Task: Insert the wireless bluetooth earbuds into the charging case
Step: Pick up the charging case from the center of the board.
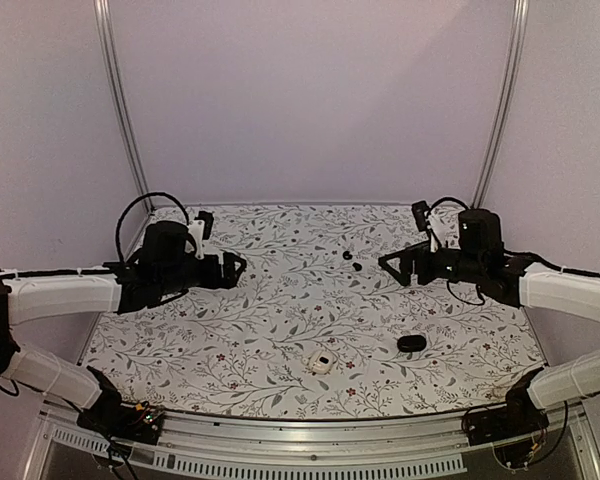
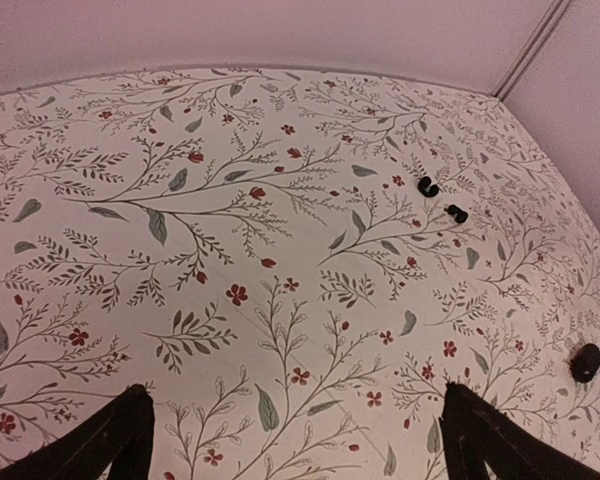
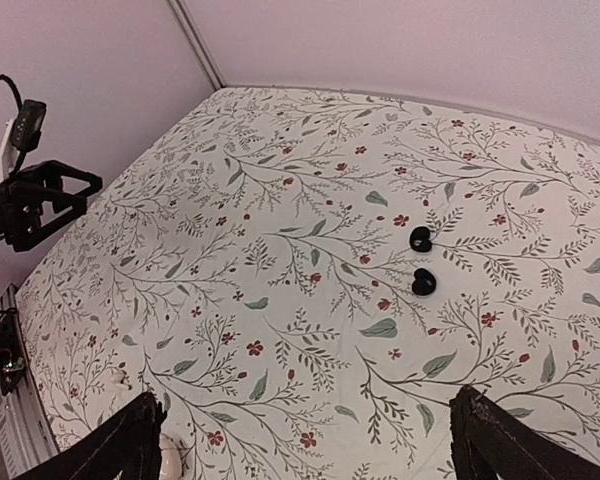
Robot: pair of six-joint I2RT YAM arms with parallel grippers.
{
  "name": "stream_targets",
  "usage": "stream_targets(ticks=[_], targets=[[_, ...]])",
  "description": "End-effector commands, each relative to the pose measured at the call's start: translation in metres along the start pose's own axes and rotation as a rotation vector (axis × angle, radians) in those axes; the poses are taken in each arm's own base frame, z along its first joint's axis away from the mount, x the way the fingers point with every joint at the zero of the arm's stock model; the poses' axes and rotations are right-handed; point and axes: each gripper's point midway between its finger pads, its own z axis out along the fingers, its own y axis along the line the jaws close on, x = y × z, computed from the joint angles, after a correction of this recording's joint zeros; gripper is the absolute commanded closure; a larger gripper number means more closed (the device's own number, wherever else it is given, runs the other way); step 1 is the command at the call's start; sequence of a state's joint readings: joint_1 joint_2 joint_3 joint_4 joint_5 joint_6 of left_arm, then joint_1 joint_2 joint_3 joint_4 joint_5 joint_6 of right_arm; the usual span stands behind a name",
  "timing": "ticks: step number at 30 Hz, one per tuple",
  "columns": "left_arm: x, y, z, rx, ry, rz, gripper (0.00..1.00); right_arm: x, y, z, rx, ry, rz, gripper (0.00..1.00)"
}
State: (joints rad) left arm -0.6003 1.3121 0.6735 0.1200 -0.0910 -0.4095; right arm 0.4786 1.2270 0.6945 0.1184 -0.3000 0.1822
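Observation:
Two tiny black earbuds (image 1: 347, 255) (image 1: 357, 267) lie side by side on the floral cloth at mid-table; they also show in the left wrist view (image 2: 427, 186) (image 2: 457, 213) and the right wrist view (image 3: 420, 239) (image 3: 424, 281). A small white case (image 1: 322, 362) sits near the front edge, and a black oval case (image 1: 412, 343) lies to its right. My left gripper (image 1: 237, 266) hovers open and empty, well left of the buds. My right gripper (image 1: 386, 265) hovers open and empty, just right of them.
The floral cloth (image 1: 280, 320) covers the table, with lilac walls at the back and sides. The black oval case shows at the right edge of the left wrist view (image 2: 585, 362). The white case peeks beside my right gripper's left finger (image 3: 170, 457).

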Motion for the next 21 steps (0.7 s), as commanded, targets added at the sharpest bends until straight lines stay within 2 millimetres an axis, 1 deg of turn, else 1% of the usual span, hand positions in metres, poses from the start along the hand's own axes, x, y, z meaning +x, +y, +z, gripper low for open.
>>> stream_targets(ticks=[1, 3, 5, 7, 8, 9, 12, 17, 21], targets=[[-0.017, -0.021, -0.017, 0.066, -0.098, 0.013, 0.00, 0.036, 0.045, 0.010, -0.109, 0.109, -0.094, 0.01], [-0.018, -0.025, -0.024, 0.078, -0.109, 0.014, 0.00, 0.053, 0.073, 0.013, -0.166, 0.153, -0.140, 0.01], [-0.019, -0.030, -0.031, 0.104, -0.121, 0.017, 0.00, 0.069, 0.096, 0.015, -0.200, 0.196, -0.205, 0.01], [-0.021, -0.037, -0.039, 0.132, -0.138, 0.021, 0.00, 0.090, 0.114, 0.020, -0.230, 0.252, -0.262, 0.01], [-0.023, -0.039, -0.043, 0.146, -0.149, 0.021, 0.00, 0.097, 0.122, 0.021, -0.248, 0.270, -0.285, 0.01], [-0.023, -0.042, -0.047, 0.161, -0.155, 0.022, 0.00, 0.111, 0.127, 0.023, -0.258, 0.318, -0.302, 0.01], [-0.024, -0.049, -0.055, 0.206, -0.164, 0.032, 0.00, 0.135, 0.140, 0.029, -0.284, 0.391, -0.337, 0.01], [-0.018, -0.060, -0.058, 0.267, -0.151, 0.049, 0.00, 0.159, 0.152, 0.033, -0.328, 0.461, -0.423, 0.01], [-0.011, -0.073, -0.061, 0.342, -0.136, 0.076, 0.00, 0.181, 0.155, 0.039, -0.361, 0.546, -0.433, 0.01]])
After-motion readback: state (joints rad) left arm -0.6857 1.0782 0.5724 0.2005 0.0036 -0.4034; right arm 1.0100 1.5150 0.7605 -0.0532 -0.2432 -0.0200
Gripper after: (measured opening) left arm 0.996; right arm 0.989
